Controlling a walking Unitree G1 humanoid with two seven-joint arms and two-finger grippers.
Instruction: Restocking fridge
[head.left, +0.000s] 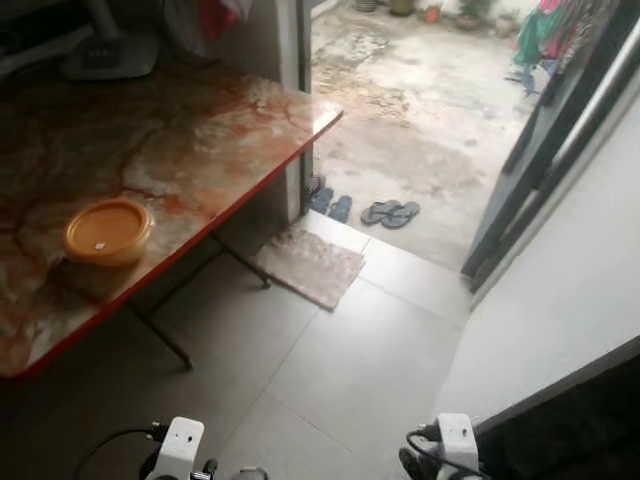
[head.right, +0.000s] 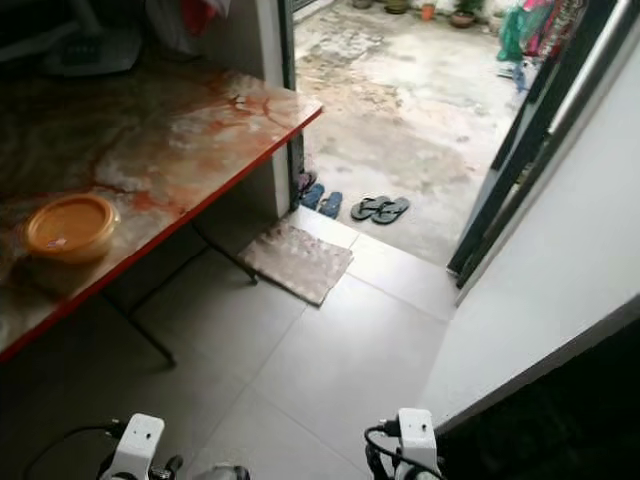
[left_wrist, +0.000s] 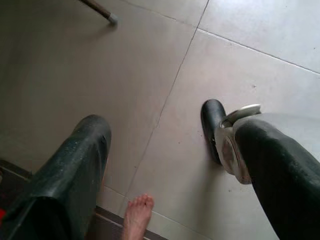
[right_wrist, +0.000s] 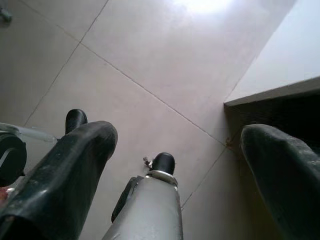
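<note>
An orange lidded container (head.left: 108, 230) sits on the red-edged marble table (head.left: 230, 130) at my left, near its front edge. Both arms hang low by my sides, and their white wrist parts (head.left: 180, 445) (head.left: 455, 440) show at the bottom of the eye views. In the left wrist view my left gripper (left_wrist: 170, 132) is open over the grey floor tiles, holding nothing. My right gripper (right_wrist: 175, 134) is also open and empty above the tiles, beside a dark unit (right_wrist: 280, 115) standing against the white wall.
A doormat (head.left: 308, 264) lies before the open doorway to a concrete yard, with sandals (head.left: 390, 212) and blue slippers (head.left: 330, 203) at the step. A fan base (head.left: 105, 55) stands at the table's back. A person's bare foot (left_wrist: 137, 215) is near my left gripper.
</note>
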